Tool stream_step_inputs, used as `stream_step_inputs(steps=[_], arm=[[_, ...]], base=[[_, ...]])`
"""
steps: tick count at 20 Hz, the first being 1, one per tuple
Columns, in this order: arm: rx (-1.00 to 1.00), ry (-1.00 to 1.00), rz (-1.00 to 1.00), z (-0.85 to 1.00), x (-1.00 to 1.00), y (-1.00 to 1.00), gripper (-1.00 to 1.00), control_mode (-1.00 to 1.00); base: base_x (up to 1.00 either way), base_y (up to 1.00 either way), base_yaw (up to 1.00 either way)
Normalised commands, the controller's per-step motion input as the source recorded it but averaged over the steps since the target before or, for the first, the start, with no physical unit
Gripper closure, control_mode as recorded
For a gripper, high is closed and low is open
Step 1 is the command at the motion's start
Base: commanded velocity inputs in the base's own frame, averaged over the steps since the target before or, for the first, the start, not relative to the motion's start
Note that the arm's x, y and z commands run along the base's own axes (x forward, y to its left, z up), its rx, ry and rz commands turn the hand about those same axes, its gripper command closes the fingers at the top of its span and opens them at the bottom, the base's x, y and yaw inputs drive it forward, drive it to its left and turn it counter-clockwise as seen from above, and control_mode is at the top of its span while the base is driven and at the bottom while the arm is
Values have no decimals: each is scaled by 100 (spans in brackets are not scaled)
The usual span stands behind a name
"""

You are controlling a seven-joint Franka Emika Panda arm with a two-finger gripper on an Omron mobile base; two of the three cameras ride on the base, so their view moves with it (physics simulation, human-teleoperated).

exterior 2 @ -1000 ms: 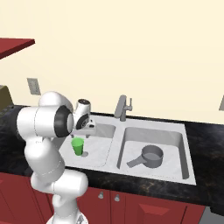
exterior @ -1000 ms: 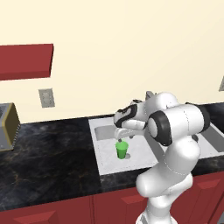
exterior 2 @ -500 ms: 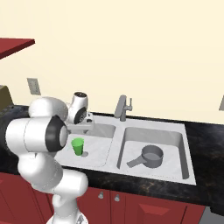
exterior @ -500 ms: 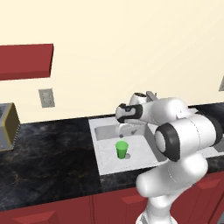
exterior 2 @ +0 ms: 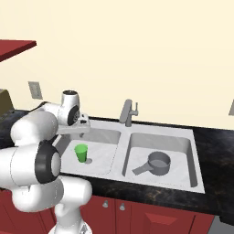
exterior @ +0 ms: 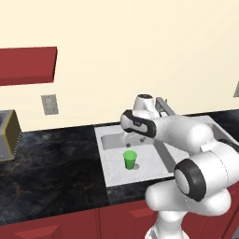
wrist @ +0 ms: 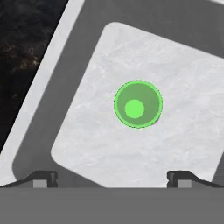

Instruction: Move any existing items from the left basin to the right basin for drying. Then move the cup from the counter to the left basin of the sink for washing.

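A dark red wall cabinet (exterior: 27, 65) hangs on the cream wall (exterior: 140, 46) at the upper left, and its corner shows again at the top left of the right base view (exterior 2: 16, 47). Below it a grey outlet plate (exterior: 50, 104) is set into the wall, seen too in the right base view (exterior 2: 34, 89). At the far left edge an olive, boxy appliance with a ribbed dark side (exterior: 8, 135) stands upright; what it is cannot be told.
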Motion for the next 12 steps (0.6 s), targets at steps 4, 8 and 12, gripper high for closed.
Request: stream_step_inputs(steps=[4,8,12], arm=[[-10,0,1,26,-51,38,-100,-100],[-10,-1,2,20,-52,40,-100,-100],[-10,-3,3,16,-51,41,-100,-100]], base=[[0,0,0],[0,0,0],[0,0,0]])
